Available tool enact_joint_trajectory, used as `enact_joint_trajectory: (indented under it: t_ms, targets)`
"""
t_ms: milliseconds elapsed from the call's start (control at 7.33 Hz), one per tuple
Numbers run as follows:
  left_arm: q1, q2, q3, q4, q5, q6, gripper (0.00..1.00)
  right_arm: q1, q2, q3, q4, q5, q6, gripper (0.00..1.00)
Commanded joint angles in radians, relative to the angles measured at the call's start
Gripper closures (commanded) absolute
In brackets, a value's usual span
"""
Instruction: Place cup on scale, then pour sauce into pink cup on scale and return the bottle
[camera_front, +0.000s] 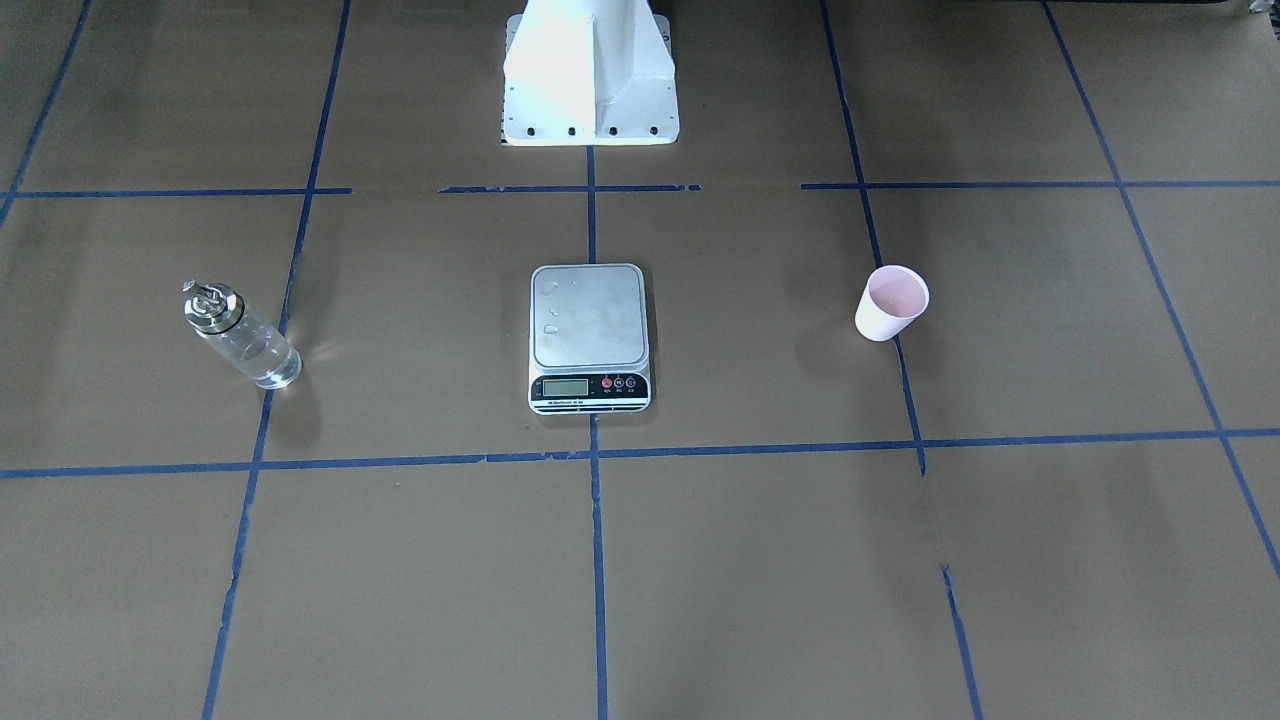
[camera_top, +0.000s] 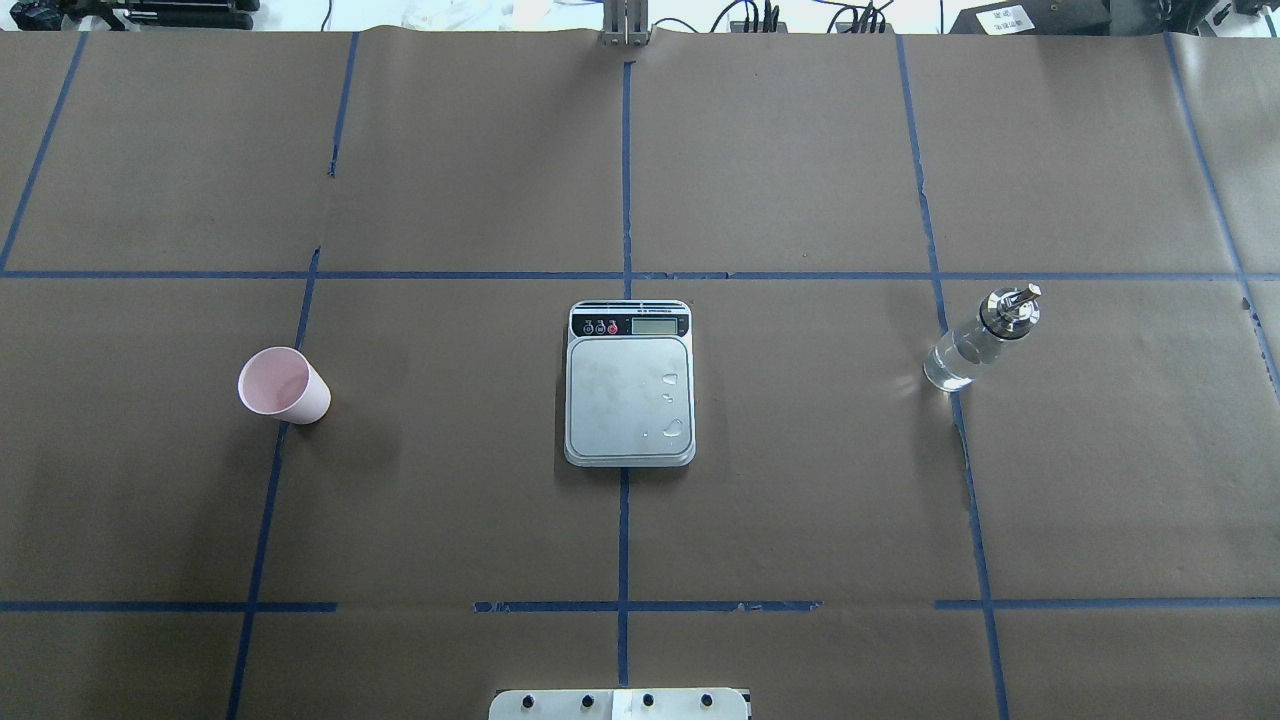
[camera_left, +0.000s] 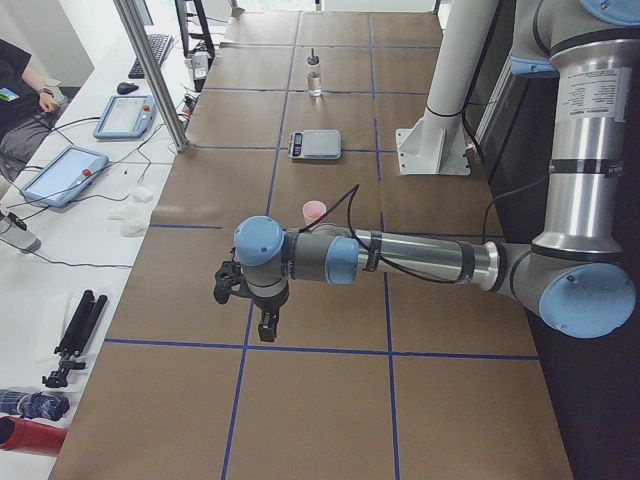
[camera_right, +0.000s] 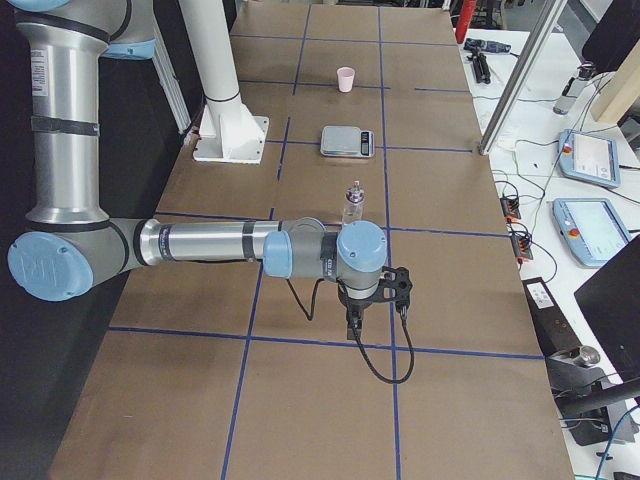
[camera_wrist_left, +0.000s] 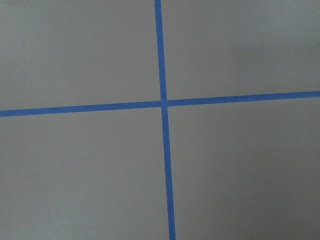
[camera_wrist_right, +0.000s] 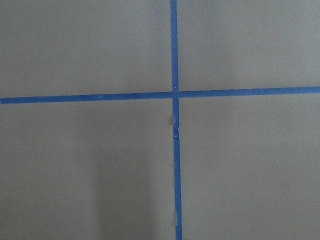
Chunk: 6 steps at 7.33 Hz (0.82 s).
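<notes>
Brown paper (camera_front: 760, 600) crossed with blue tape (camera_front: 598, 560) fills the bottom of the front-facing view. Mid-frame sits the scale (camera_front: 588, 315), its display strip toward the lens. At the left the bottle (camera_front: 245, 340) stands upright with clear sauce (camera_front: 265, 358) inside. At the right is the cup (camera_front: 888, 305), mouth up, well apart from both.

From overhead the order flips: cup at mid-left, scale at centre, bottle at mid-right. A few droplets (camera_top: 675, 428) glint on the right side of the steel platform (worth noticing).

From the left end, the left gripper (camera_left: 266, 322) hangs over the paper in the lower middle, with the cup beyond it, higher in the frame. At this angle I cannot tell how its jaws stand.

From the right end, the right gripper (camera_right: 353, 322) hangs likewise at centre frame, the bottle just above it in the picture. Its jaws are equally unreadable.

Both wrist cameras show only a tape crossing on paper, no fingers.

Nothing is on the scale yet, so the cup goes first, and I'd say the left arm is the one for it. It's thin paper, so pinch the wall lightly and lift straight. Set it flat mid-platform, away from the wet patch, and let go without nudging it.
</notes>
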Motion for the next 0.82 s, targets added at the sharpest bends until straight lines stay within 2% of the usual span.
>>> enact_joint_trajectory:
  t_ms: [0, 137, 683]
  targets:
    - [-0.001, 0.002, -0.002, 0.000, -0.002, 0.002, 0.00, 0.000, 0.001, 0.007, 0.008, 0.001, 0.000, 0.00]
    - [-0.004, -0.002, -0.010, -0.002, -0.002, 0.008, 0.00, 0.000, 0.001, 0.006, 0.006, 0.002, 0.002, 0.00]
    - [0.007, -0.052, -0.271, -0.018, -0.003, 0.000, 0.00, 0.000, 0.001, 0.018, 0.006, 0.008, 0.011, 0.00]
